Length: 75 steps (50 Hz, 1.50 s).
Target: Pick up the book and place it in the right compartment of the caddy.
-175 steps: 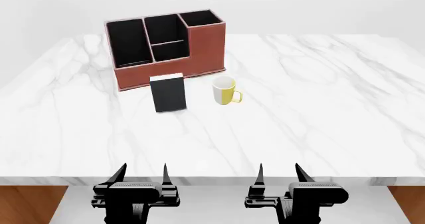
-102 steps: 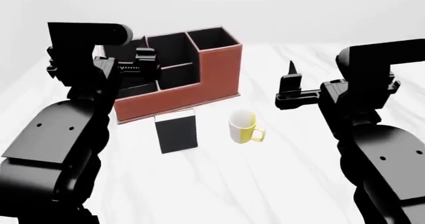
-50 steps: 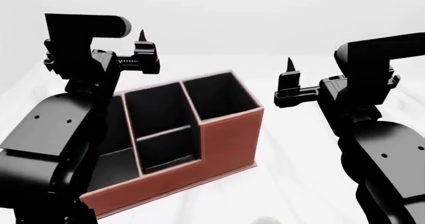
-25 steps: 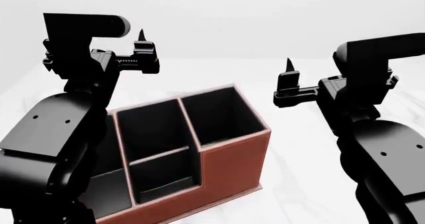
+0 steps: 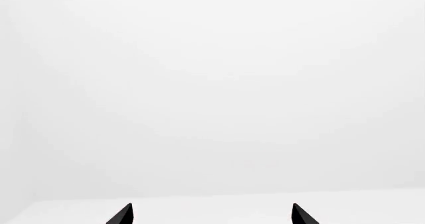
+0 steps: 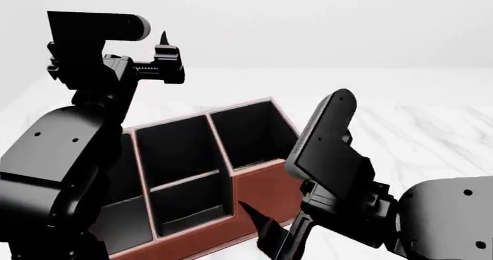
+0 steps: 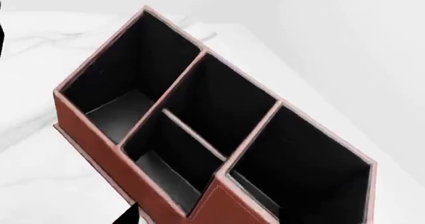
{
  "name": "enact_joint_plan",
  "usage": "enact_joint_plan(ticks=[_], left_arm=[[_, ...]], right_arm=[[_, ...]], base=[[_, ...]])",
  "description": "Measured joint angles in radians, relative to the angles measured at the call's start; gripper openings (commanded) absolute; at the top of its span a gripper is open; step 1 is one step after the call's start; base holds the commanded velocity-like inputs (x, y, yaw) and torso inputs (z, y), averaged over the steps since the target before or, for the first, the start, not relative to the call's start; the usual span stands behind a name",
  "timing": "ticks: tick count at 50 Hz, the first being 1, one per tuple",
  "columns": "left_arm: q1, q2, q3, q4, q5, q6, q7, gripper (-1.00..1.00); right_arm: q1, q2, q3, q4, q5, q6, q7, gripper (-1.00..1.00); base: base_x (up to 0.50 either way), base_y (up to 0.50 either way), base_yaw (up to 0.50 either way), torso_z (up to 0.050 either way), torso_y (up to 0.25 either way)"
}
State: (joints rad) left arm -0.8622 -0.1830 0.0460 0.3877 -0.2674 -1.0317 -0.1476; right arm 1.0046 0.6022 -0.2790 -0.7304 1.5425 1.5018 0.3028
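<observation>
The book is out of view in every frame. The red-brown caddy point(image 6: 266, 185) fills the lower middle of the head view, and its deep right compartment point(image 6: 258, 133) holds nothing. From above, the right wrist view shows the caddy point(image 7: 106, 157) and the right compartment point(image 7: 312, 169). My right gripper point(image 6: 269, 231) hangs low just in front of the caddy's front wall. One fingertip point(image 7: 126, 216) shows, set wide, with nothing held. My left gripper point(image 5: 211, 215) is raised high at the left, open and empty, and one fingertip point(image 6: 163, 40) points up.
White marble tabletop point(image 6: 400, 127) stretches to the right of and behind the caddy. My left arm's black bulk point(image 6: 62, 156) covers the caddy's left end, and the right forearm point(image 6: 331, 138) crosses in front of its right corner. The left wrist view shows a blank white background and the gripper's two black fingertips at the bottom edge.
My right arm has swung down from its raised pose, bringing its gripper low in front of the caddy's front wall. The left arm and the caddy stay put.
</observation>
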Motion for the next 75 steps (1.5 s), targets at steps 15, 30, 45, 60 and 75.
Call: enact_joint_plan(ticks=[15,30,45,60,75], left_arm=[[-0.003,-0.007,0.005,0.005,-0.008,-0.006,-0.007,1.00],[-0.002,-0.010,0.013,0.001,-0.013,-0.001,-0.014,1.00],[-0.004,-0.013,0.023,-0.005,-0.017,0.005,-0.021,1.00],[-0.009,-0.016,0.029,0.000,-0.024,0.001,-0.029,1.00],[-0.010,-0.020,0.034,0.002,-0.031,0.002,-0.035,1.00]], right_arm=[[0.089,0.089,-0.145,-0.019,0.330,-0.012,0.081,1.00],[0.135,0.080,-0.256,-0.009,0.408,-0.015,0.096,1.00],[0.150,-0.014,-0.378,0.034,0.356,0.012,0.055,1.00],[0.139,-0.111,-0.474,0.077,0.195,0.020,-0.074,1.00],[0.114,-0.193,-0.575,0.107,0.058,-0.007,-0.178,1.00]], base=[[0.00,0.00,0.00,0.000,0.000],[0.00,0.00,0.00,0.000,0.000],[0.00,0.00,0.00,0.000,0.000],[0.00,0.00,0.00,0.000,0.000],[0.00,0.00,0.00,0.000,0.000]])
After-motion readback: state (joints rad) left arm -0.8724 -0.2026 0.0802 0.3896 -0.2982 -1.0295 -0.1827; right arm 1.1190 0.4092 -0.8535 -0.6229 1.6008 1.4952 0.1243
